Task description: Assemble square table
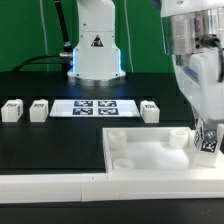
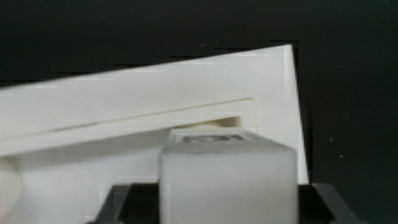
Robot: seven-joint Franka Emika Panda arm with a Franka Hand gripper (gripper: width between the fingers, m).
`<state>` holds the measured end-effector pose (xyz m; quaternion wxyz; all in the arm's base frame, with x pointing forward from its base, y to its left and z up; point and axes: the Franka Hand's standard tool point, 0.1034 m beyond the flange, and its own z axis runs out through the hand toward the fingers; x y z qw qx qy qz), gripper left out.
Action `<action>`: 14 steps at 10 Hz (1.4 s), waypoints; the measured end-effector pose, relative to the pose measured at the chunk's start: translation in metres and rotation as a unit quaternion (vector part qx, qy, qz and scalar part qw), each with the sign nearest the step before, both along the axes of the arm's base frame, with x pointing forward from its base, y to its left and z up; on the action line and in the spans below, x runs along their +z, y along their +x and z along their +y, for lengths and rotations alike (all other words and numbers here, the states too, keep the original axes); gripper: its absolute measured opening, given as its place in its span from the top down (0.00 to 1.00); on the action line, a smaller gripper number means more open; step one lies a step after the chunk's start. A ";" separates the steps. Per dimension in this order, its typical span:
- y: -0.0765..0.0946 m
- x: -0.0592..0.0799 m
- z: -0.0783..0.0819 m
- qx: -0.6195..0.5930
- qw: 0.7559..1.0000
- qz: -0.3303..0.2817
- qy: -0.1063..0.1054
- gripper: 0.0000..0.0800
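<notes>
My gripper (image 1: 205, 130) was clamped on a nearly upright leg (image 1: 209, 143). The tabletop's (image 1: 140, 158) near right corner lay just below, slightly left.

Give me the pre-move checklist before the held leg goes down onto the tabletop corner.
1. Grip on the leg: ok. The gripper is shut on the leg block.
2. Leg upright: not quite. It leans a little in the exterior view.
3. Leg lined up over a corner socket: cannot tell. It hangs by the corner of the tabletop on the exterior view's right, and the arm hides the socket.
4. Tabletop braced: ok. Its front edge appears to sit against the wall.
5. Spare legs out of the way: ok. They stand apart from the tabletop, behind it.
</notes>
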<state>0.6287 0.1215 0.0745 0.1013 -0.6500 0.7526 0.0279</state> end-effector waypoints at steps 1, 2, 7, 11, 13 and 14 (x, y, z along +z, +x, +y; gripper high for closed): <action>0.000 0.000 0.000 0.009 1.000 -0.002 -0.001 0.52; 0.000 0.000 0.000 0.032 0.999 -0.006 -0.004 0.33; 0.000 -0.001 0.001 0.285 0.957 -0.041 -0.040 0.19; 0.004 0.004 0.000 0.523 0.847 -0.057 -0.081 0.19; 0.005 0.001 0.001 0.584 0.803 -0.073 -0.093 0.19; 0.005 0.001 0.001 0.575 0.810 -0.071 -0.092 0.24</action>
